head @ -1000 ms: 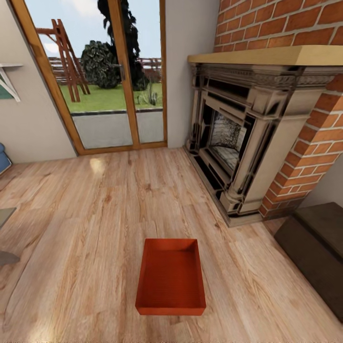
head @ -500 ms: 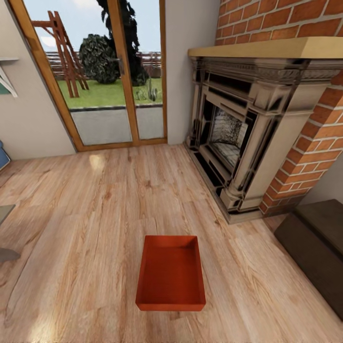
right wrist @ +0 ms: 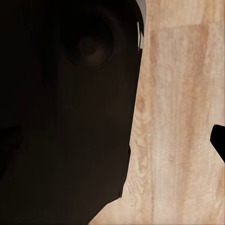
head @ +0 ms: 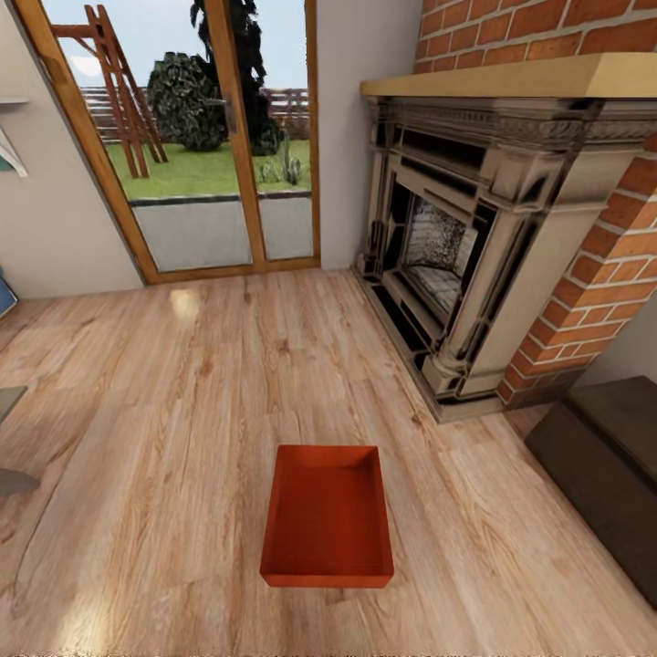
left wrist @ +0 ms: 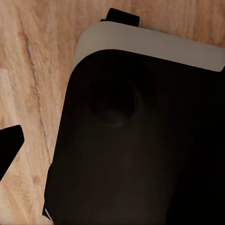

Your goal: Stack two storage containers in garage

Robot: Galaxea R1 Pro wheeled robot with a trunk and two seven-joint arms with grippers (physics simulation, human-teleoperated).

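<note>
Left fingers: one dark tip (left wrist: 9,145) at the frame edge of the left wrist view, over wood planks; spread or pressed together, cannot tell.
Right fingers: one dark tip (right wrist: 218,140) at the frame edge of the right wrist view, likewise over planks; state cannot be told.
Robot base: large black body with a pale grey rim (left wrist: 140,136) under the left wrist camera; dark bulk of the same kind (right wrist: 65,108) beside the right wrist camera, resting on the wooden floor.
Storage container: one red-orange bin (head: 328,516), open side up, nothing inside, flat on the wood-plank floor (head: 164,411) low in the head view, near the centre, long side running away from the camera.
Room: living room, light planks, beige walls.
Fireplace: brick surround with ornate dark-and-cream frame and pale wooden mantel (head: 474,246), to the right of and beyond the bin, well apart from it.
Dark block: low brown-black piece (head: 607,474) on the floor at the right edge, just in front of the brickwork.
Glass doors: wood-framed panes (head: 201,137) in the far wall, with lawn, bush and fence outside.
</note>
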